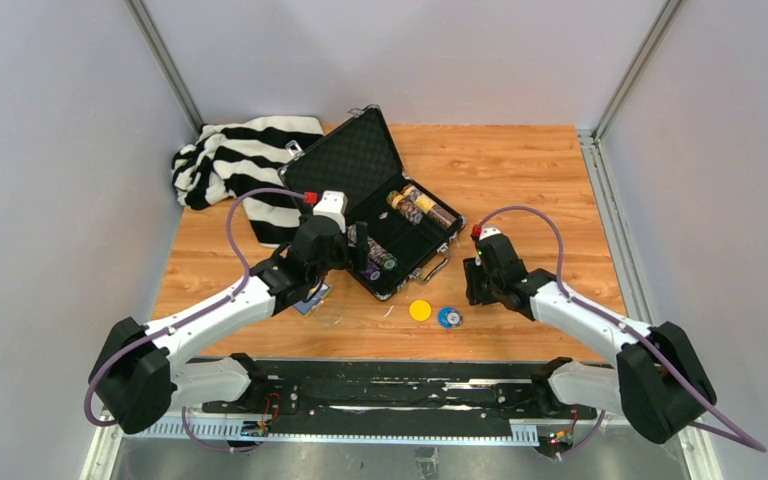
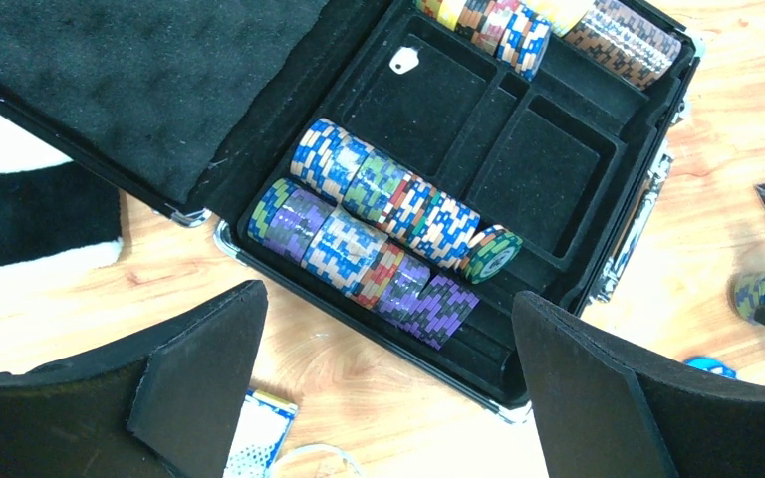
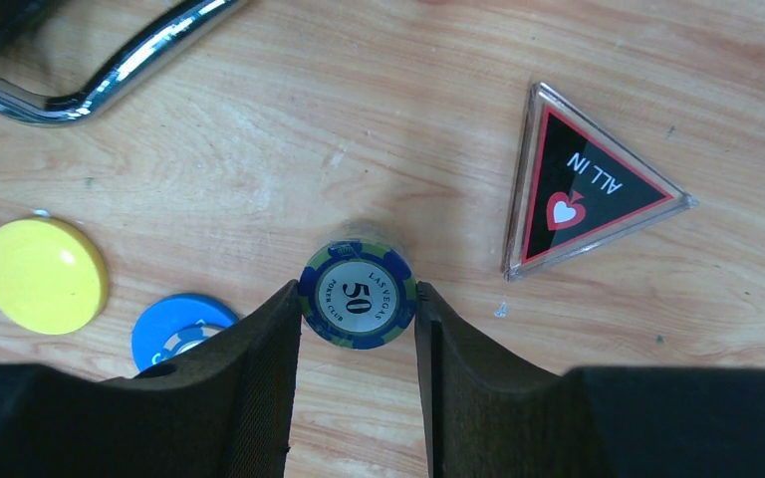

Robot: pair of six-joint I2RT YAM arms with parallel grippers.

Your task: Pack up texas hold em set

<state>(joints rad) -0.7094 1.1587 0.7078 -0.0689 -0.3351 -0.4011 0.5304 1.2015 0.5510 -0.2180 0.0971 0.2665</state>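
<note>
The black case [image 1: 345, 160] of the texas hold em set lies open at the table's middle, with chip rows [image 2: 379, 224] in its tray. My left gripper [image 2: 388, 398] hovers open over the case's near edge, nothing between its fingers [image 2: 209, 368]. To the right of the case, my right gripper [image 3: 357, 301] is down at the table with both fingertips against a short stack of chips [image 3: 359, 282], top chip marked 50. A yellow disc [image 3: 44, 275] and a blue disc [image 3: 174, 327] lie left of it. The dark "ALL IN" triangle [image 3: 583, 189] lies to its right.
A black-and-white striped cloth [image 1: 235, 160] is bunched behind the case lid at back left. A blue-patterned card box [image 2: 259, 428] and a clear disc [image 2: 309, 463] lie on the wood by the left gripper. The case's metal handle [image 3: 110, 75] sticks out toward the right gripper.
</note>
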